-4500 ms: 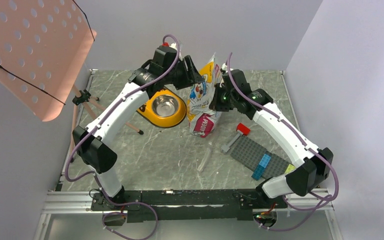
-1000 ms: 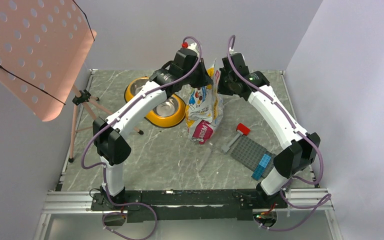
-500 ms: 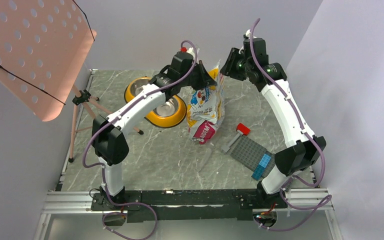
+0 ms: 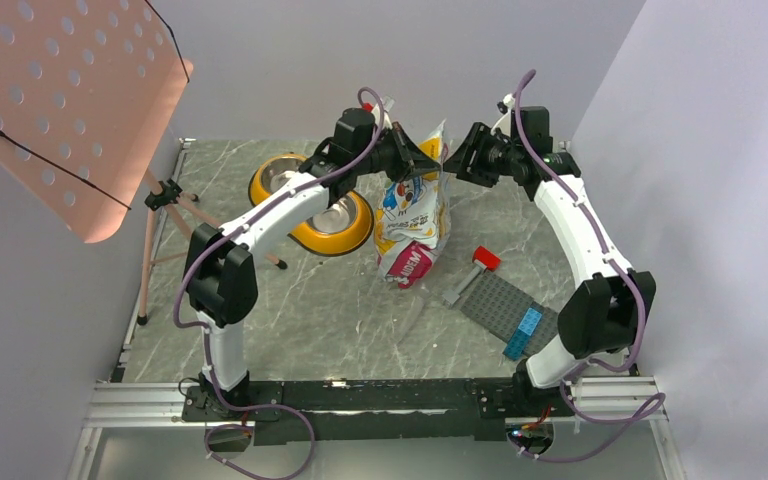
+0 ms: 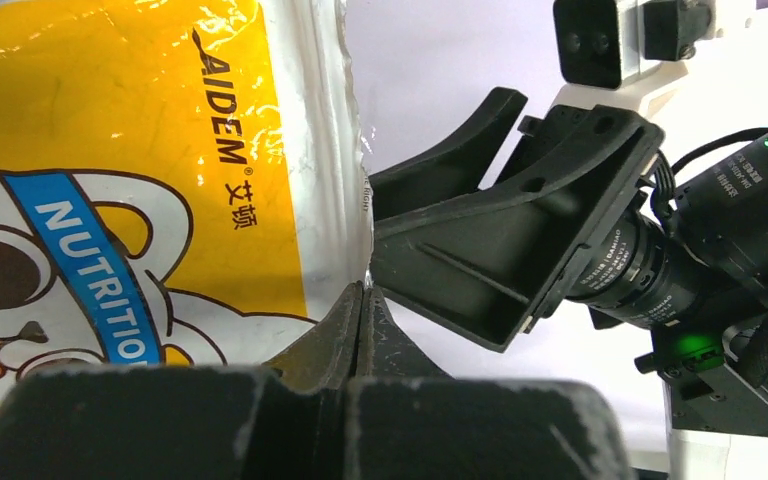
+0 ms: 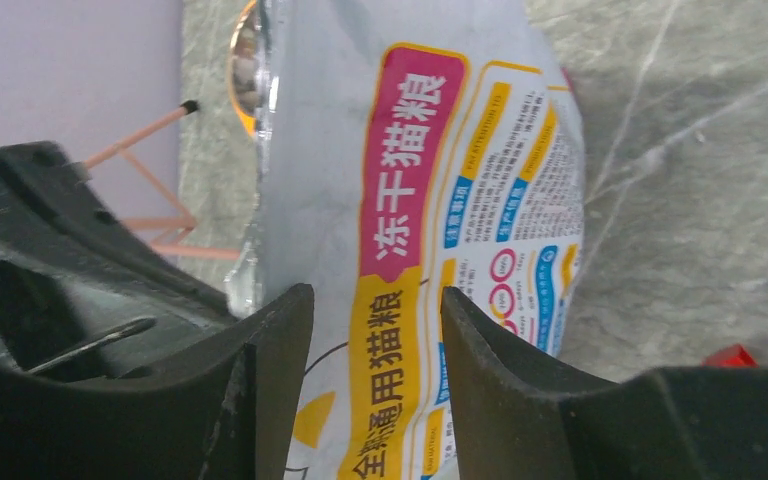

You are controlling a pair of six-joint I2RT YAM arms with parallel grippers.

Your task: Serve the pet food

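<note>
The glossy white, pink and yellow cat-food bag [image 4: 412,215] hangs upright over the table's middle back. My left gripper [image 4: 430,160] is shut on its top edge. In the left wrist view the closed tips [image 5: 363,290] pinch the bag's silvery rim [image 5: 345,200]. My right gripper [image 4: 452,160] stands open just right of the bag's top. In the right wrist view the bag's [image 6: 430,180] printed face shows through the gap of the right gripper [image 6: 377,300]. The pet food itself is hidden inside the bag. The yellow double bowl [image 4: 305,235] with steel cups lies left of the bag.
A pink perforated music stand [image 4: 60,110] on a tripod [image 4: 165,195] stands at the left. Right of the bag lie a red-headed tool [image 4: 472,268] and a grey baseplate [image 4: 500,300] with blue bricks [image 4: 523,330]. A clear strip [image 4: 410,315] lies in front.
My right gripper has opened and let go of the bag's top, drawing back to the right. My left gripper has taken hold, and the bag hangs from it alone.
</note>
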